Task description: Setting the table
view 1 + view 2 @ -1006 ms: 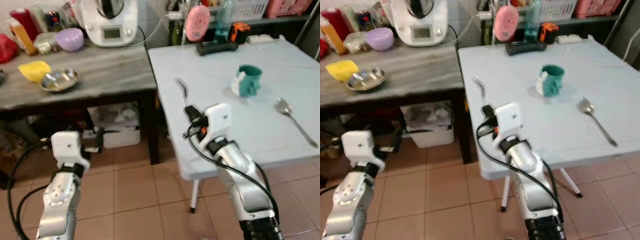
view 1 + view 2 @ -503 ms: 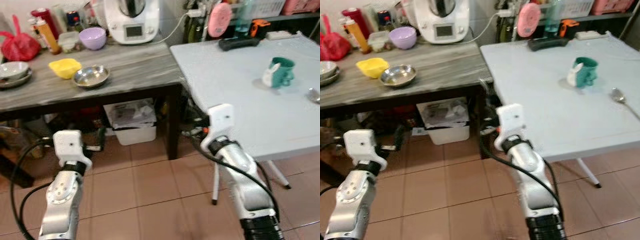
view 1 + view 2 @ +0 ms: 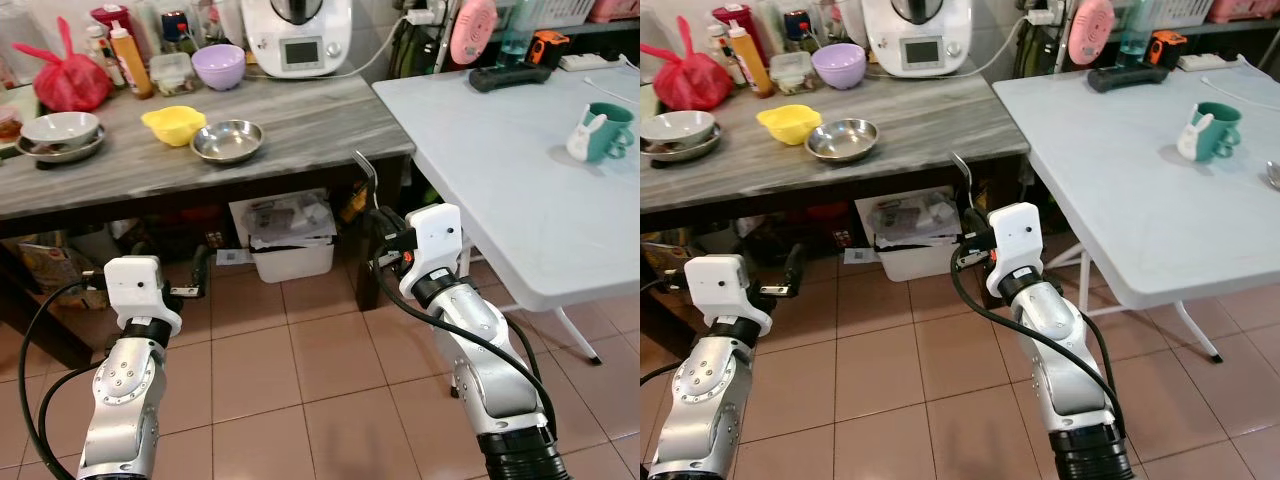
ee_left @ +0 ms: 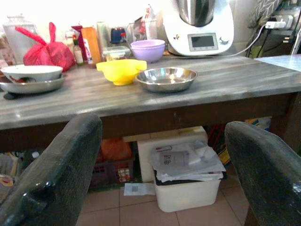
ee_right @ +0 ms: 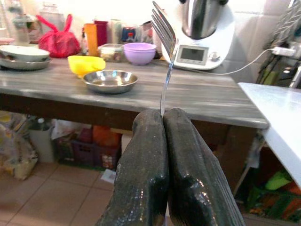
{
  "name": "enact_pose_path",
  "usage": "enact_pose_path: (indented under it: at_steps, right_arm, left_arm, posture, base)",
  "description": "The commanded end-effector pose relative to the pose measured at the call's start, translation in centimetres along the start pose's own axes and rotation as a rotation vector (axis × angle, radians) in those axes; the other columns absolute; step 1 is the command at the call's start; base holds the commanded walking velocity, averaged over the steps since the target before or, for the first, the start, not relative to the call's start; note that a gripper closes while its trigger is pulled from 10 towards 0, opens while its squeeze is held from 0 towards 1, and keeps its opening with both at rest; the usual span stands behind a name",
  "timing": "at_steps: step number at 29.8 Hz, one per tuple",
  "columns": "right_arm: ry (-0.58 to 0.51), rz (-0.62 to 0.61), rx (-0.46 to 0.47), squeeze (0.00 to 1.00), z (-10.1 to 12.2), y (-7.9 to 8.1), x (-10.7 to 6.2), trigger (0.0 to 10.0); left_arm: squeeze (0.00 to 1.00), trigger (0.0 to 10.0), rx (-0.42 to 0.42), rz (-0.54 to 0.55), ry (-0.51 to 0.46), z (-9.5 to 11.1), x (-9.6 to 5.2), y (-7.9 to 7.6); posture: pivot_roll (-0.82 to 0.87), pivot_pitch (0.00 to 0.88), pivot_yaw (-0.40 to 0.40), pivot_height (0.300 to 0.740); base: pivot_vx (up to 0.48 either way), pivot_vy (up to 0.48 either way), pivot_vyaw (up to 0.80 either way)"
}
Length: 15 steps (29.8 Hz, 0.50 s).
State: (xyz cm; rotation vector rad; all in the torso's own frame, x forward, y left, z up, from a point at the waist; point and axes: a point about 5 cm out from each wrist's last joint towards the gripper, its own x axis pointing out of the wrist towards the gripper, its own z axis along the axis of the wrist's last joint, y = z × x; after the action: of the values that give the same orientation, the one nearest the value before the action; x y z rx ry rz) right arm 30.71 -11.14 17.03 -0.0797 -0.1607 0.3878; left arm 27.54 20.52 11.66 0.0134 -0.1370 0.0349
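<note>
We hold our right gripper raised before us, its fingers pressed tight on a fork standing upright. Our left gripper is held level, fingers spread wide.

Two tables, four bowls, one fork, one mug, two grippers

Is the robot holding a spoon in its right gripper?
No, the right gripper is shut on a fork, whose tines stand up plainly above the black fingers.
</note>
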Motion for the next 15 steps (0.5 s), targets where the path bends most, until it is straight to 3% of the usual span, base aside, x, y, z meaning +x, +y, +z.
enact_pose_path:
  at_steps: [1,9,15]
  right_arm:
    - [-0.017,-0.024,-0.010,0.00,0.37,-0.51,0.10,10.0]
    - [-0.017,-0.022,-0.030,0.00,0.39,-0.43,0.07,10.0]
    - [-0.013,-0.033,-0.034,0.00,0.30,-0.62,0.02,10.0]
  left_arm:
    - [0.00,10.0,0.004,-0.005,-0.015,0.32,0.12,-0.23]
    - [0.00,10.0,-0.016,-0.020,-0.016,0.38,0.09,-0.24]
    - [0.00,10.0,-0.024,-0.032,-0.020,0.39,0.06,-0.41]
  posture:
    - [-0.11,0.055,0.071,0.740]
    - [-0.11,0.056,0.073,0.740]
    - [-0.11,0.057,0.073,0.740]
  base:
    - [0.000,0.000,0.00]
    - [0.000,0.000,0.00]
    - [0.294,0.000,0.00]
